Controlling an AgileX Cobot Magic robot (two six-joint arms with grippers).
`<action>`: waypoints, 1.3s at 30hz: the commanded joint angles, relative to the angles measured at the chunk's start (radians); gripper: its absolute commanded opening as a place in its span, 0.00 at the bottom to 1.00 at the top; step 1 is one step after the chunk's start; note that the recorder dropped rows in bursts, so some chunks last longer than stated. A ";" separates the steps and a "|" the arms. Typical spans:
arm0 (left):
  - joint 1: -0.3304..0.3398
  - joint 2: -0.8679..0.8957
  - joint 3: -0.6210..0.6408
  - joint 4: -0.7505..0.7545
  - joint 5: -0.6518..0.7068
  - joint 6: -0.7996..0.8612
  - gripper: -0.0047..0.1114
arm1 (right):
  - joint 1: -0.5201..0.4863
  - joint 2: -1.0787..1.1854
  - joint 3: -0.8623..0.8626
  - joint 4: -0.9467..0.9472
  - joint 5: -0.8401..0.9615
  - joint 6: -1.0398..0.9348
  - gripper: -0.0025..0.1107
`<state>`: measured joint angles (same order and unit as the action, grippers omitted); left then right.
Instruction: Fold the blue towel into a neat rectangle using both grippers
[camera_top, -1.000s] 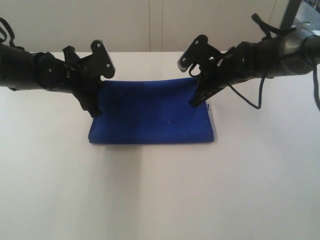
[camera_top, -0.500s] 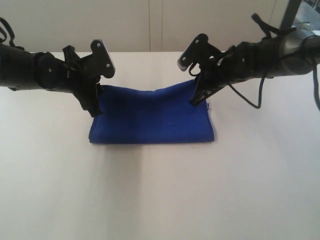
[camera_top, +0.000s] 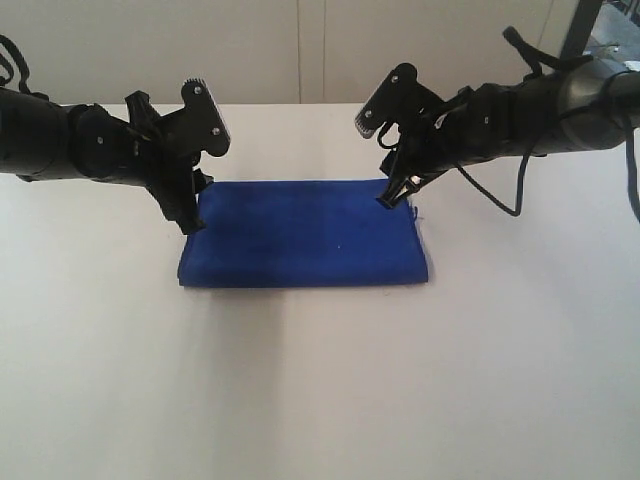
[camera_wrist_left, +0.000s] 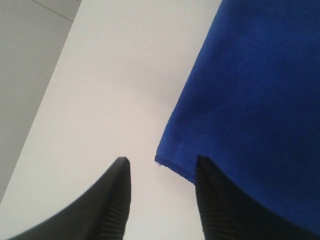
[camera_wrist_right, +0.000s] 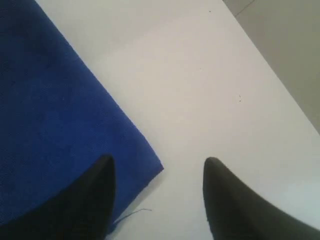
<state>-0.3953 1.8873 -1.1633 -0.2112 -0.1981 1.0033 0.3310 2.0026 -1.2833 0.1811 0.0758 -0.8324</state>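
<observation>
Exterior view gives you the white desk filling most of the frame. The towel lies flat on it as a wide blue rectangle, just above the middle of the frame, with its long edges running left to right.

The left arm comes in from the left edge and the right arm from the upper right. Each ends over one of the towel's far corners. A black cable loops below the right arm.

In the left wrist view, your left tool stands wide apart and holds nothing. One finger is over bare desk and the other is over the towel's edge, with the towel's corner showing in the gap between the tips.

In the right wrist view, your right tool is also spread wide and holds nothing. One finger is over the towel and the other over bare desk, with the corner between them. You cannot tell whether either finger touches the cloth.

A thin loose thread trails from the towel's edge beside that corner.
</observation>
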 joint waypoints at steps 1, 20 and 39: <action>0.003 -0.003 -0.005 -0.003 0.012 -0.005 0.45 | -0.005 -0.002 -0.005 0.001 -0.011 0.030 0.48; 0.007 -0.057 -0.019 -0.156 0.306 -0.371 0.04 | -0.005 -0.101 -0.005 0.004 0.318 0.470 0.02; 0.244 -0.298 -0.003 0.047 0.737 -0.983 0.04 | -0.122 -0.377 0.177 0.005 0.433 0.737 0.02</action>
<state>-0.1540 1.6406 -1.1839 -0.1855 0.4880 0.0571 0.2204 1.6968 -1.1431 0.1849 0.5119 -0.1033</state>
